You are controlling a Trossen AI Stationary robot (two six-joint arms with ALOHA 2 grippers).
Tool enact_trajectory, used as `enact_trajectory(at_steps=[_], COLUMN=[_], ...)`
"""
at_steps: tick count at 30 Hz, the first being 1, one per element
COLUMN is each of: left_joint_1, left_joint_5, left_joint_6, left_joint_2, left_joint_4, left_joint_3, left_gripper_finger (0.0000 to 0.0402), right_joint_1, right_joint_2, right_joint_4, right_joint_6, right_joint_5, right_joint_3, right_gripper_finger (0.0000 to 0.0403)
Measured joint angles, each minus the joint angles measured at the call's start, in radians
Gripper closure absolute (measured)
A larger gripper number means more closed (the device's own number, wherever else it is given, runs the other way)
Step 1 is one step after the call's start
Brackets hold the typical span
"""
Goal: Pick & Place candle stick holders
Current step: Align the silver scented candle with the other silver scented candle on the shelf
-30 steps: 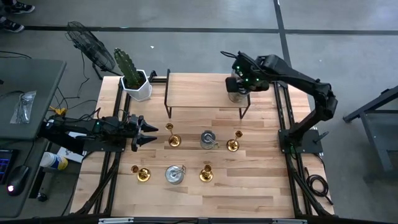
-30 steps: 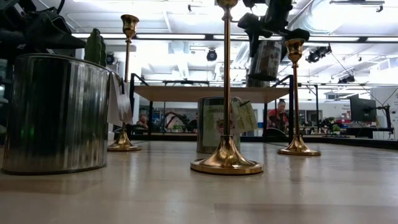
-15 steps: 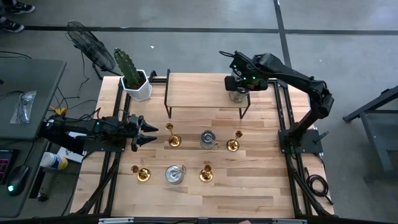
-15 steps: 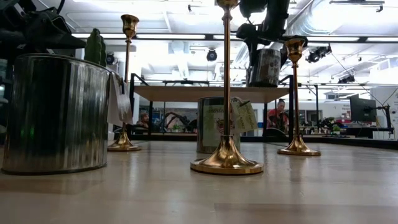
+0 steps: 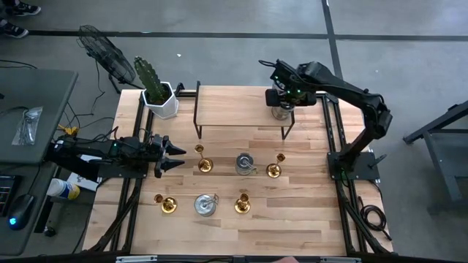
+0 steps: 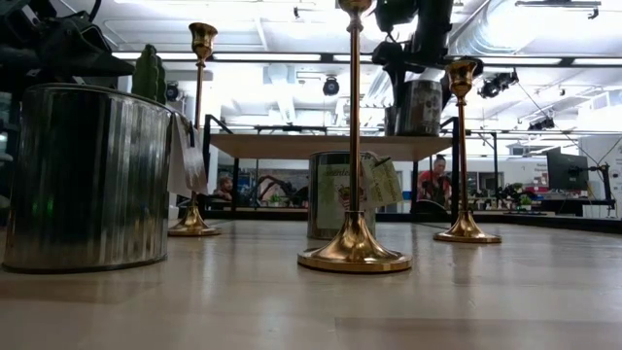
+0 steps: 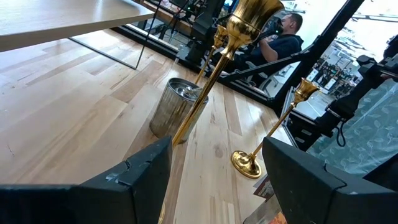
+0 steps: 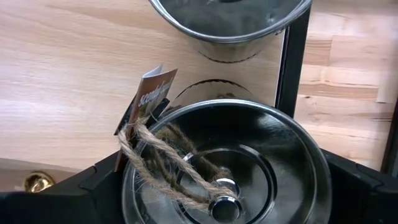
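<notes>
My right gripper (image 5: 281, 98) hangs over the far right of the raised wooden shelf (image 5: 238, 109), shut on a silver cup-like holder (image 8: 249, 155) with twine and a paper tag (image 8: 151, 93). A second silver holder (image 8: 230, 22) stands on the shelf just beyond it. On the table below stand several gold candlesticks (image 5: 203, 165) (image 5: 274, 169) on their round bases, and two silver holders (image 5: 245, 164) (image 5: 205, 205). My left gripper (image 5: 172, 157) waits open and level at the table's left edge, a gold candlestick (image 7: 214, 68) just ahead of its fingers. My right gripper holds the silver holder between its two fingers (image 8: 99, 186), one on each opposite side of the round wall (image 8: 132, 180). The fingers come steeply from above. The holder stands upright with its bottom (image 6: 420, 132) at the shelf's top; whether it rests there I cannot tell.
A white hexagonal pot with a green cactus (image 5: 157, 95) stands at the far left corner. The shelf's black legs (image 5: 196, 120) reach down to the table. Bare wood lies along the table's near edge (image 5: 241, 237). People sit in the room beyond (image 6: 437, 180).
My right gripper has come down over the shelf with the silver holder. The holder hung higher and tilted a second ago; now it is upright with its bottom level with the shelf's top.
</notes>
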Motion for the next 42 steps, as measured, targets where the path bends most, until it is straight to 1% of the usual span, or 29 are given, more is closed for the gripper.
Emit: enact_trajectory(at_steps=[8,23,31,42], left_joint_1=[0.000,0.000,0.000,0.000], left_joint_5=[0.000,0.000,0.000,0.000], left_joint_6=[0.000,0.000,0.000,0.000], left_joint_2=[0.000,0.000,0.000,0.000], left_joint_4=[0.000,0.000,0.000,0.000], left_joint_3=[0.000,0.000,0.000,0.000], left_gripper_finger=[0.0156,0.0156,0.0156,0.0156], right_joint_1=[0.000,0.000,-0.011,-0.011], right_joint_2=[0.018,0.018,0.018,-0.001], right_joint_4=[0.003,0.013,0.039,0.033], right_joint_6=[-0.020,-0.087,-0.103,-0.098], right_joint_5=[-0.003,-0.004,0.005,0.005], right_joint_3=[0.000,0.000,0.000,0.000], right_gripper_finger=[0.0038,0.0032,0.0005,0.0005])
